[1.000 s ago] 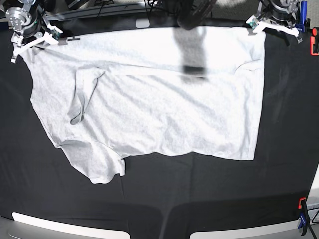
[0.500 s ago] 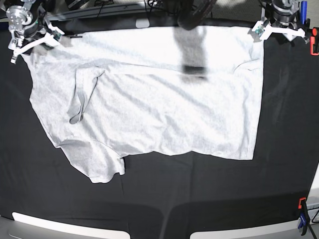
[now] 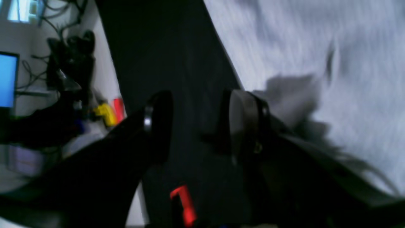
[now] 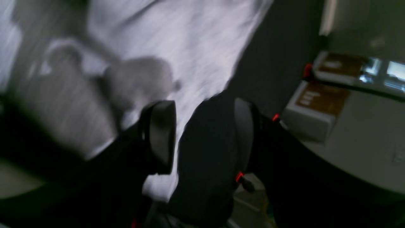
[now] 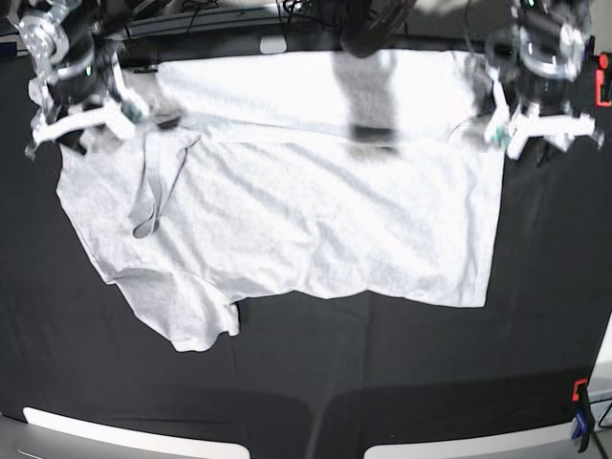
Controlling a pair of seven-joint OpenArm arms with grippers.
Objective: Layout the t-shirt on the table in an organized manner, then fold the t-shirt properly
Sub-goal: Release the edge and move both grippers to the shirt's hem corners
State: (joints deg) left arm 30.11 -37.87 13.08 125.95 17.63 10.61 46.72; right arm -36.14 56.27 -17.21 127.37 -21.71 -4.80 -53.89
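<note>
The light-grey t-shirt (image 5: 306,201) lies spread on the black table (image 5: 382,373), its lettering hidden. One sleeve is folded in at the left and a loose flap hangs at the lower left. My left gripper (image 5: 537,129) hovers open at the shirt's far right edge. In the left wrist view (image 3: 199,126) black cloth shows between its fingers and the shirt (image 3: 316,47) lies to the right. My right gripper (image 5: 81,120) hovers open at the far left corner. In the right wrist view (image 4: 202,136) it is empty, with the shirt (image 4: 177,41) beside it.
A red clamp (image 5: 602,81) sits at the table's far right edge and a blue and red clamp (image 5: 579,413) at the near right. A dark shadow band (image 5: 368,91) crosses the shirt's far middle. A white box (image 4: 313,107) stands off the table.
Both arms have moved from the far corners towards the near side, over the shirt's left and right edges. The shirt has hardly shifted.
</note>
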